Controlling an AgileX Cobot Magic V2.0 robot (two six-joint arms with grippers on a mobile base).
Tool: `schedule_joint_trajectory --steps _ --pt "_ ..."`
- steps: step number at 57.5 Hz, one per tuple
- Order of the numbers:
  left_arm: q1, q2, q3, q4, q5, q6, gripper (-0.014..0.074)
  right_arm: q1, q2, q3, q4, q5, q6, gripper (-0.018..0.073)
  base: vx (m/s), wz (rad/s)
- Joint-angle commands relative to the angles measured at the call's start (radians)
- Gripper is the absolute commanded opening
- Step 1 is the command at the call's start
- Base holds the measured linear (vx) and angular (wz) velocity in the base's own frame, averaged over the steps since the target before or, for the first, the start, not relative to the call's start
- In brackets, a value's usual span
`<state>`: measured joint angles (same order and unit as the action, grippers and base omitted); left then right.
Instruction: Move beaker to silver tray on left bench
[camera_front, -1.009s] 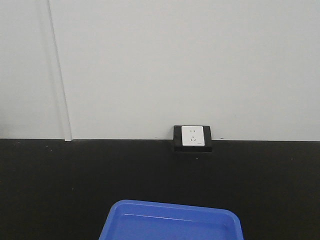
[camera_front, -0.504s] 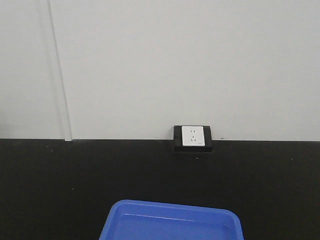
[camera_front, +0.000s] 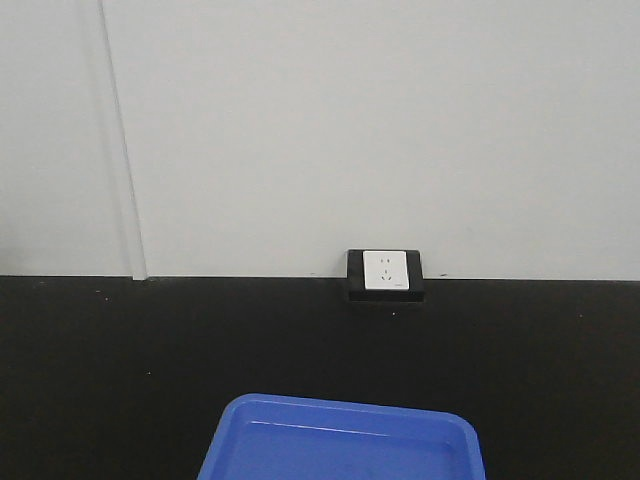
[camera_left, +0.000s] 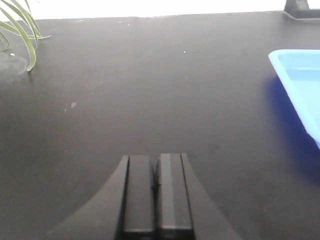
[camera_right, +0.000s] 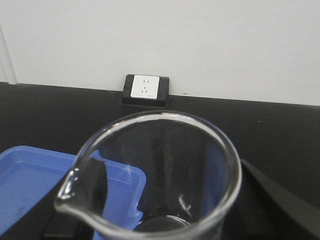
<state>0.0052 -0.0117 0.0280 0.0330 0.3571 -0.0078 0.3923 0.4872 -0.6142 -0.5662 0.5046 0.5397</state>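
Note:
The beaker (camera_right: 165, 165) is clear, empty glass with a pour spout at its lower left, and it fills the right wrist view. My right gripper (camera_right: 172, 205) is shut on it, with a dark finger (camera_right: 95, 187) on its left and another on its right. The beaker is held up in front of the corner of a blue tray. My left gripper (camera_left: 155, 159) is shut with nothing in it, low over a black worktop (camera_left: 150, 85). The silver tray and the left bench are out of view. Neither gripper shows in the front view.
A blue plastic tray (camera_front: 340, 445) lies at the near edge of the black worktop (camera_front: 120, 340); it also shows as the blue tray (camera_left: 300, 85) and the blue tray (camera_right: 30, 180). A white socket plate (camera_front: 386, 272) sits at the white wall. Green plant leaves (camera_left: 20, 30) hang at far left.
The front view has shifted slightly: the wall seam sits a little further right and the blue tray's far rim a little higher in the frame.

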Motion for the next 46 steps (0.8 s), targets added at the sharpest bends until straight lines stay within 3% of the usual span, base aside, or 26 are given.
schedule_joint_trajectory --steps 1,46 --pt "-0.006 -0.016 0.028 -0.001 -0.077 -0.001 0.0001 -0.006 0.005 -0.030 -0.026 -0.068 -0.005 -0.0008 -0.08 -0.01" --pt "-0.006 -0.016 0.028 -0.001 -0.077 -0.001 0.0001 -0.006 0.005 -0.030 -0.026 -0.068 -0.005 -0.0008 -0.21 0.00"
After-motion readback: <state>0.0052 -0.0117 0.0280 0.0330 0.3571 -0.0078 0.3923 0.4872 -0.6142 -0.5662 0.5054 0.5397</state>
